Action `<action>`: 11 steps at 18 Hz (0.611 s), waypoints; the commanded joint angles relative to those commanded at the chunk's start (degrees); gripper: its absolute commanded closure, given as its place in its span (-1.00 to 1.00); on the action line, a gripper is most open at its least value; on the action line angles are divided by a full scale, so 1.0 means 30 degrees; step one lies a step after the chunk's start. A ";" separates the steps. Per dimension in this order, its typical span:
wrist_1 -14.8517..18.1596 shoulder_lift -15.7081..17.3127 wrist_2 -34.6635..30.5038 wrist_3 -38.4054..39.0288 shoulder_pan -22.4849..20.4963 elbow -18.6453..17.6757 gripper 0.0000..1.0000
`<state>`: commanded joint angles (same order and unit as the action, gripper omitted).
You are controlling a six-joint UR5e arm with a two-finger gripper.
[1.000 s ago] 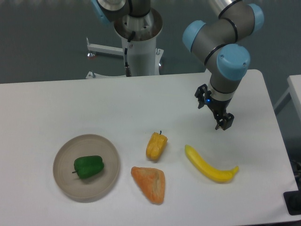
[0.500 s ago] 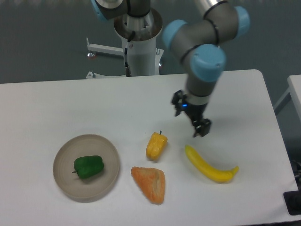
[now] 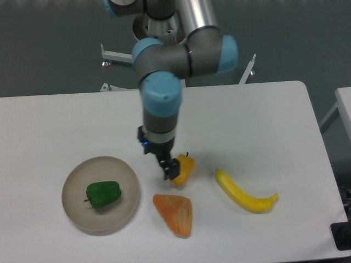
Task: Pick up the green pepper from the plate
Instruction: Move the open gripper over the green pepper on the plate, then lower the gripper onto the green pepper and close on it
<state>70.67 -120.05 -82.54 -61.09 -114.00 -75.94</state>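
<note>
Your arm has swept across the table in the last second, from behind the banana, leftward past it, to where the tool now hangs in front of the yellow-orange pepper, partly hiding it. That is a steady closing on the plate: you started far from it and you are now roughly one toy's width short of its near rim.

The green pepper has not shifted; it lies on its side near the middle of the plate, stem pointing away from the arm.

The tool carries nothing. Its fingers are seen nearly edge-on, so you cannot tell from here how far apart they stand.

By my reading, you are still in the approach, with the grasp not yet begun. Watch the yellow-orange pepper and the orange wedge beside the plate; a low pass could nudge either one.
</note>
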 joint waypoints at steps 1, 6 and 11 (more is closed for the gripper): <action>-0.0380 -0.0234 0.0497 0.0408 0.0147 0.0029 -1.00; -0.2079 -0.1406 0.1321 0.2372 0.1083 0.0233 -1.00; -0.2288 -0.2227 0.1996 0.2932 0.1584 0.0528 -1.00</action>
<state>63.81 -126.73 -76.55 -52.29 -109.25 -74.36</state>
